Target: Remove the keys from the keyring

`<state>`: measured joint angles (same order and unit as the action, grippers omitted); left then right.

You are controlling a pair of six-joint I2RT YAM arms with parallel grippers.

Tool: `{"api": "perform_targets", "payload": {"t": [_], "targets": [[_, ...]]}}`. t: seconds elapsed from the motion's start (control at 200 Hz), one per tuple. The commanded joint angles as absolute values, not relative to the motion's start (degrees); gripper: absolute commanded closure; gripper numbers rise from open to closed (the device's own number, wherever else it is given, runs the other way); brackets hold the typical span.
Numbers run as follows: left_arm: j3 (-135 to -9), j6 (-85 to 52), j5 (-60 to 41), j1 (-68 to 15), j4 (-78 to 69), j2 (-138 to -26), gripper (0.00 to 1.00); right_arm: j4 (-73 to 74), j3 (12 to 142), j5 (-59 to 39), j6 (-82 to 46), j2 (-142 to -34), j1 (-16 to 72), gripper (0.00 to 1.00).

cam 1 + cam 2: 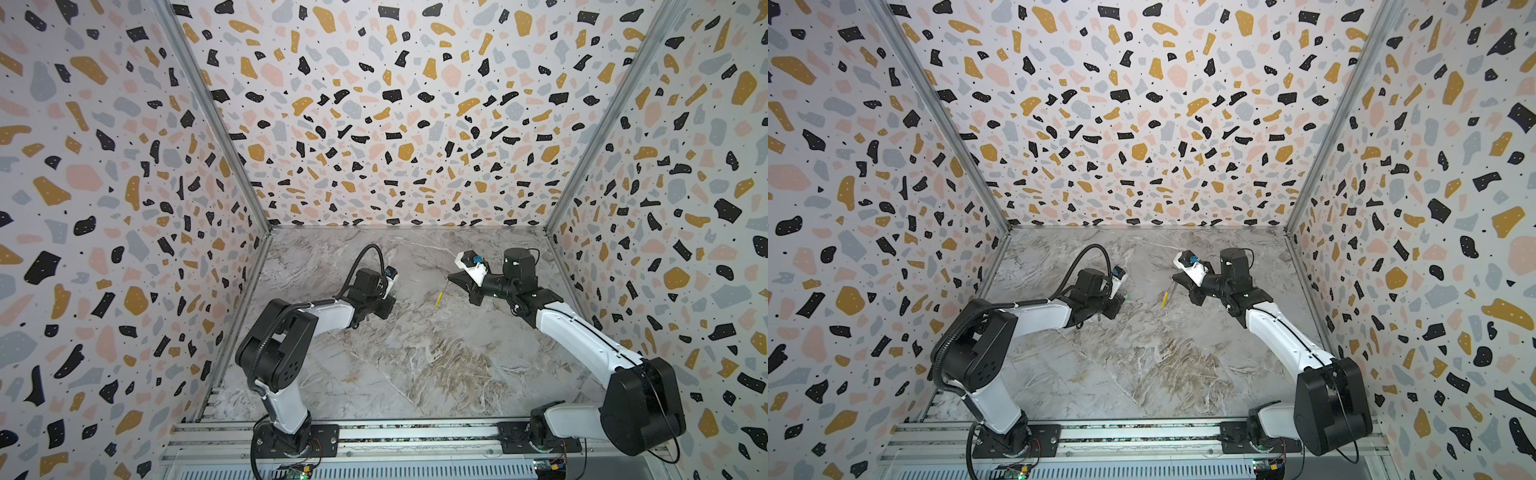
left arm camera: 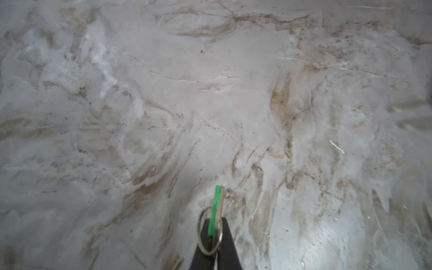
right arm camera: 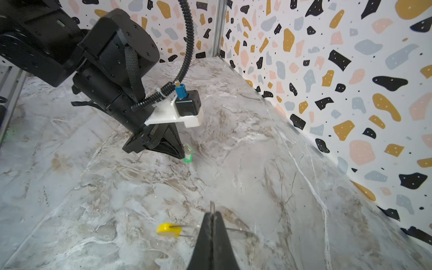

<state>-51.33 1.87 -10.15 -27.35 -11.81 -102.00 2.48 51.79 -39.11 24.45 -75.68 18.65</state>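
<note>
Over the table (image 1: 415,365), left jaws pinch the green-tagged key (image 2: 216,208), right jaws the keyring (image 3: 168,229).

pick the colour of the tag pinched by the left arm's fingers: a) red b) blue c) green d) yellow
c: in the left wrist view a green tag sticks out from between the shut left fingers.

Key (image 2: 217,205) in left pincer (image 2: 214,222) lies left of right pincer's (image 3: 212,213) keyring (image 3: 168,229).
</note>
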Motion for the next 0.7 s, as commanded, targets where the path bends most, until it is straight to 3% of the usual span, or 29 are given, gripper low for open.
{"api": "perform_targets", "payload": {"t": [0.0, 0.27, 0.516, 0.586, 0.696], "targets": [[-50.98, -1.32, -7.33, -27.04, -16.70, -103.06, 1.00, -0.94, 51.86, -37.06, 27.43, -73.85, 18.85, 1.00], [-53.37, -2.49, -7.25, -27.87, -17.01, -106.73, 1.00, -2.45, 50.30, -34.34, 29.36, -74.83, 18.81, 1.00], [-53.67, -2.12, -8.13, -27.86, -17.60, -104.68, 0.69, -4.47, 51.15, -33.53, 31.70, -77.99, 18.55, 1.00], [-53.11, -1.81, -8.05, -27.87, -18.48, -102.14, 0.54, -5.34, 52.08, -33.57, 32.27, -79.18, 18.46, 1.00], [-52.71, -0.98, -6.34, -27.78, -18.05, -97.16, 0.48, -6.82, 53.98, -33.42, 32.78, -81.12, 18.46, 1.00]]}}
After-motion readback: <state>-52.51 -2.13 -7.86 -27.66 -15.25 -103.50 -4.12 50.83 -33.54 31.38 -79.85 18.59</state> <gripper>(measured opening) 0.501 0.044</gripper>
